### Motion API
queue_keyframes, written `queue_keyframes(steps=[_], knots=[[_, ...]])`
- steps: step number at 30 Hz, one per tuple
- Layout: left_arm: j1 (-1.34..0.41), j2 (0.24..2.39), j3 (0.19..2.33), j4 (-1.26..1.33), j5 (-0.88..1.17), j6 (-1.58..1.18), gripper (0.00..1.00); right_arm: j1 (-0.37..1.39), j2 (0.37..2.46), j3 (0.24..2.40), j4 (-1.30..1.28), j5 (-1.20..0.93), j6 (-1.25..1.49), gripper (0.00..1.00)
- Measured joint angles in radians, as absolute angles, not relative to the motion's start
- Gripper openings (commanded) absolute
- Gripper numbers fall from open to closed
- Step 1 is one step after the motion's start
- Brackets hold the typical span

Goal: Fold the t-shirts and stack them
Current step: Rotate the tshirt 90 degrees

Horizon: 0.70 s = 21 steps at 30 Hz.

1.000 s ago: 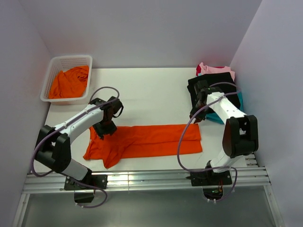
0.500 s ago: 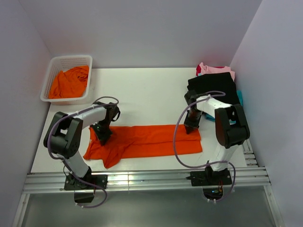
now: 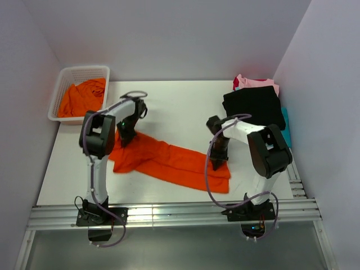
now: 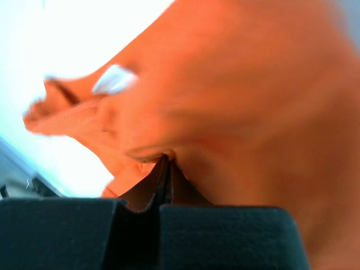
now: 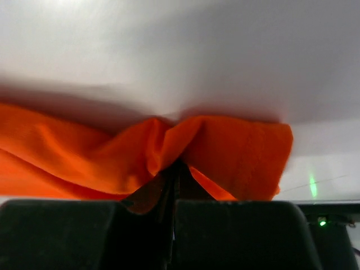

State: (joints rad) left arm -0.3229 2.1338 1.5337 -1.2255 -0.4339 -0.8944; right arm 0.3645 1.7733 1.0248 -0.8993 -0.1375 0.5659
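The white table bears an orange t-shirt lying between left claw and right claw, a mesh basket behind the left claw, and a stack of folded t-shirts behind the right claw.

Shirt between basket and stack

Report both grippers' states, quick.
Left gripper: shut on the orange t-shirt.
Right gripper: shut on the same orange t-shirt, at its other end.

Left arm, right arm: white links, black joints, looped purple cables. Left gripper, right gripper: matte black. Black bases at 7 and 5 o'clock.
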Motion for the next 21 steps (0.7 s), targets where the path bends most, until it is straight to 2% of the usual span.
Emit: queue_keyframes(steps=[5, 9, 10, 11, 12, 13, 14, 15, 16, 21], knots=[[-0.311, 2.51, 2.242, -1.336, -0.461, -0.772, 0.0, 0.639, 1.799, 1.023, -0.923, -0.234, 0.595, 0.0], [-0.308, 2.529, 2.33, -1.162, -0.265, -0.708, 0.01, 0.929, 1.885, 1.132, -0.913, -0.315, 0.577, 0.0], [-0.312, 2.526, 2.33, -1.113, -0.2, -0.691, 0.09, 0.988, 1.906, 1.172, -0.906, -0.315, 0.566, 0.12], [-0.318, 2.524, 2.33, -1.06, -0.14, -0.668, 0.33, 1.045, 1.921, 1.21, -0.892, -0.311, 0.554, 0.22], [-0.329, 2.524, 2.33, -1.0, -0.079, -0.649, 0.49, 1.094, 1.927, 1.237, -0.868, -0.302, 0.542, 0.4], [-0.345, 2.521, 2.33, -0.952, -0.04, -0.627, 0.64, 1.13, 1.925, 1.254, -0.846, -0.296, 0.533, 0.48], [-0.367, 2.512, 2.326, -0.896, 0.002, -0.614, 0.84, 1.153, 1.917, 1.263, -0.83, -0.287, 0.516, 0.54], [-0.388, 2.5, 2.323, -0.858, 0.031, -0.606, 0.94, 1.162, 1.908, 1.265, -0.82, -0.277, 0.508, 0.59], [-0.416, 2.475, 2.314, -0.81, 0.062, -0.606, 0.99, 1.165, 1.893, 1.265, -0.814, -0.264, 0.498, 0.59], [-0.509, 2.275, 2.293, -0.675, 0.132, -0.624, 0.99, 1.143, 1.813, 1.304, -0.821, -0.155, 0.469, 0.6]])
